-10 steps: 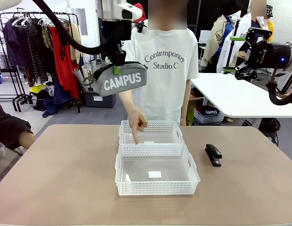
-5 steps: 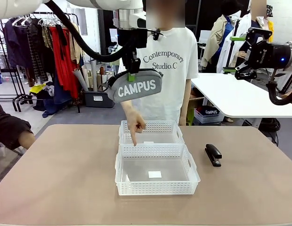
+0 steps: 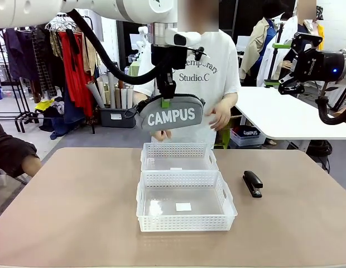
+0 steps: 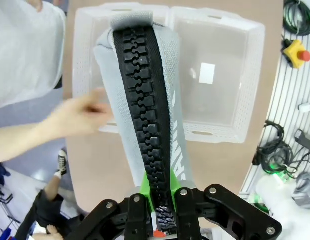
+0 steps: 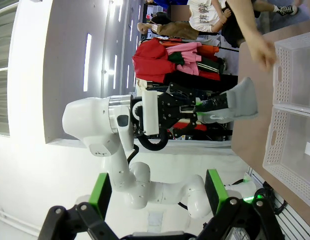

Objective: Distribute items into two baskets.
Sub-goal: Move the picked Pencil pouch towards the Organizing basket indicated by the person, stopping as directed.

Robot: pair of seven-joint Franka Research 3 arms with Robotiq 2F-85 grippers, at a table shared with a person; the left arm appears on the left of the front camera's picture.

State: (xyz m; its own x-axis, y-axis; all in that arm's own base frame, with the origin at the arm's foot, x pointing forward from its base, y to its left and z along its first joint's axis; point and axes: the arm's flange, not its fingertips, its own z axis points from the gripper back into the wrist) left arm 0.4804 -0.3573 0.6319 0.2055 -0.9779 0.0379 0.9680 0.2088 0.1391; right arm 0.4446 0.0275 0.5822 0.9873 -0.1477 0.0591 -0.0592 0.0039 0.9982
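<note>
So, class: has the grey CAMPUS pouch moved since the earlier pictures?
Yes. Held by the left gripper, the CAMPUS pouch has shifted rightward and down, now hanging above the far white basket.

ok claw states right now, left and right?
Left claw: shut on the grey CAMPUS pouch, holding it up in the air.
Right claw: open, holding nothing.

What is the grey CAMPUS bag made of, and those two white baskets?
The CAMPUS pouch looks like soft grey fabric: matte, with a fine mesh weave in the left wrist view, and a chunky black zip, probably plastic. The baskets seem to be rigid white plastic, with perforated lattice walls and see-through bottoms.
</note>
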